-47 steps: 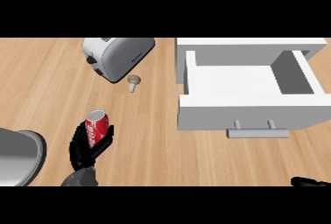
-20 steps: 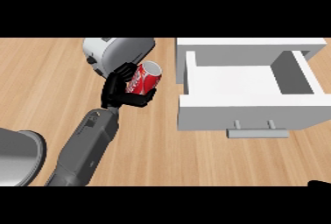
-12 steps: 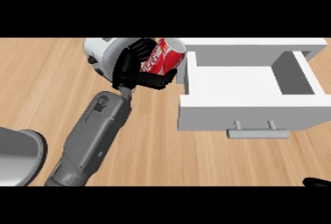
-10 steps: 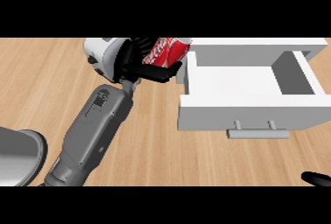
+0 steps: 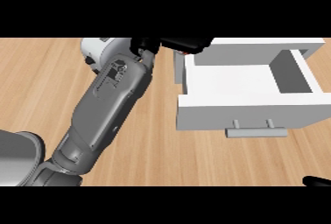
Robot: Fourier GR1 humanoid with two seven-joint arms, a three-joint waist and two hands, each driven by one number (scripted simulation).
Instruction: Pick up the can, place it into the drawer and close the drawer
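The left hand's (image 5: 171,43) black fingers (image 5: 187,43) curl round a red can (image 5: 186,52), mostly hidden, only a red sliver showing. It sits at the far left corner of the open white drawer (image 5: 242,107), above its rim. By my judgement, the can is lifted but not released; placing and closing remain. The right hand (image 5: 317,181) barely shows near right, its fingers unreadable.
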